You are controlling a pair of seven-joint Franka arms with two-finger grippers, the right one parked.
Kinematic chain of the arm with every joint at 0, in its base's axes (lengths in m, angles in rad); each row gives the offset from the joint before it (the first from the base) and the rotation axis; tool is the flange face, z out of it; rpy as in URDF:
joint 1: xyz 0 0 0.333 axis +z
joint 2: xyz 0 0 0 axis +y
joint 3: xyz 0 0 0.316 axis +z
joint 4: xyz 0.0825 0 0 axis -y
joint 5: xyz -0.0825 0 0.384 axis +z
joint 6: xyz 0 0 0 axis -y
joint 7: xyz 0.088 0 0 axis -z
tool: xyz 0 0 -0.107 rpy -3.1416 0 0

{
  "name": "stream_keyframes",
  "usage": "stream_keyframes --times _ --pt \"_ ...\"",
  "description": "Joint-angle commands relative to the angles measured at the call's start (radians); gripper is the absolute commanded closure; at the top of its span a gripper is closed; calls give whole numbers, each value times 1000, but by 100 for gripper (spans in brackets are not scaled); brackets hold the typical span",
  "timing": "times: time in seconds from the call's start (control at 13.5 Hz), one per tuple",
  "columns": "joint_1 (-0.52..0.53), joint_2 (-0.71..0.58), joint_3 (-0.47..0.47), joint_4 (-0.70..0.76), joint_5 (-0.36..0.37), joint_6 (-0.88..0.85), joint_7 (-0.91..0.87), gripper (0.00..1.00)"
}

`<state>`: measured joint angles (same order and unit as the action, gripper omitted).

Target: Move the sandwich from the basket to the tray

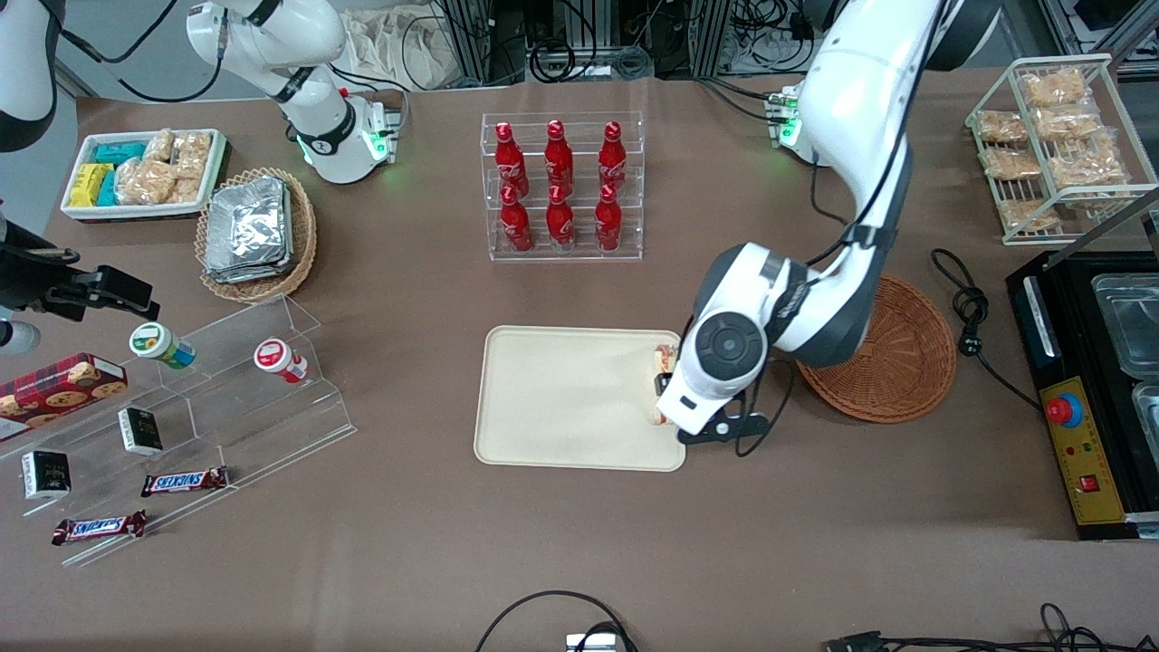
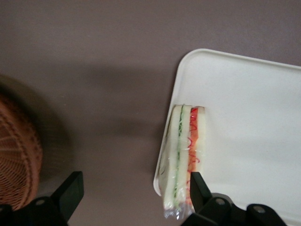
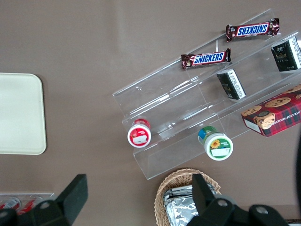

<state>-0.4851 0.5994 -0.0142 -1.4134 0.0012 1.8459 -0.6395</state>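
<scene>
While the claw point(image 2: 134, 193) hangs over the tray's edge nearest the basket, its fingers point(image 2: 70, 190) are spread wide and grip nothing. One finger stands just beside the wrapped sandwich point(image 2: 182, 157), which lies on the cream tray point(image 1: 570, 398), partly overhanging its rim. Farther off on the brown tabletop point(image 1: 579, 543) sits the reddish wicker basket point(image 1: 896, 362)

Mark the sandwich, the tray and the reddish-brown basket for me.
sandwich point(image 2: 184, 155): left wrist view, on its cut edge, lying over the tray's rim.
tray point(image 1: 561, 398): front view, on its bare flat floor.
basket point(image 1: 905, 362): front view, on its woven inner wall, beside the arm.
</scene>
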Motion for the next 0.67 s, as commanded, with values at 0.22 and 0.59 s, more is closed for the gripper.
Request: stream_keyframes --times 0.22,0.59 --pt "59 -504 -4 -672 17 338 30 2" --pt "155 -642 -4 -757 16 244 213 1"
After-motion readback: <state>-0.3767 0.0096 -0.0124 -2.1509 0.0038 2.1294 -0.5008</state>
